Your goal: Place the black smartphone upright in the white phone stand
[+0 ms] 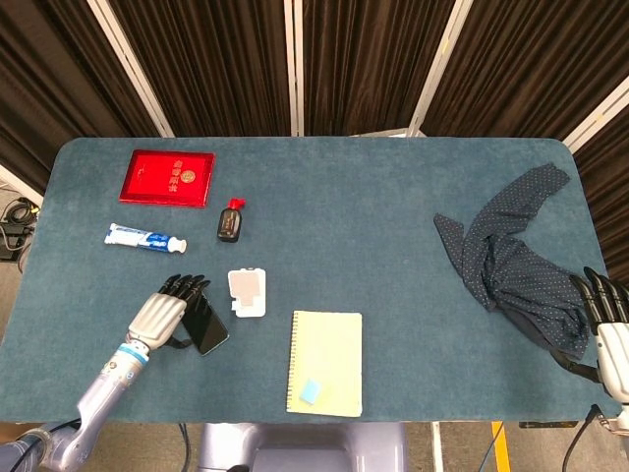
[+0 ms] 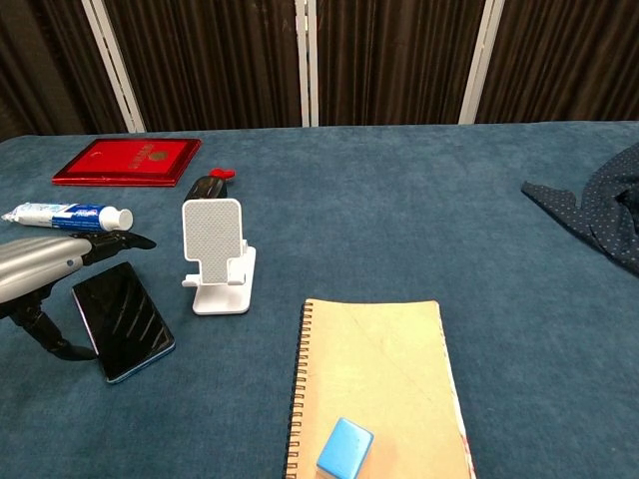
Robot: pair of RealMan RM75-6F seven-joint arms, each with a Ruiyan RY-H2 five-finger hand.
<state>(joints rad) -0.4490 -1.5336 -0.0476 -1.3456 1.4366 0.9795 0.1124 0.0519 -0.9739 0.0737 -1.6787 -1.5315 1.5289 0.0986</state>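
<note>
The black smartphone (image 1: 209, 328) (image 2: 124, 319) lies flat on the blue table (image 1: 373, 216). My left hand (image 1: 165, 312) (image 2: 48, 265) is open at its left, fingers stretched over its top and the thumb beside it. The white phone stand (image 1: 247, 292) (image 2: 218, 261) stands upright and unoccupied just right of the phone, a small gap between them. My right hand (image 1: 610, 317) hovers at the table's right edge with its fingers apart and nothing in it; the chest view does not show it.
A red booklet (image 1: 167, 177), a toothpaste tube (image 1: 144, 237) and a small black item with a red cap (image 1: 230, 223) lie behind the stand. A yellow spiral notebook (image 1: 325, 362) carrying a blue eraser (image 1: 310, 390) lies right of it. A dark dotted cloth (image 1: 511, 258) lies far right.
</note>
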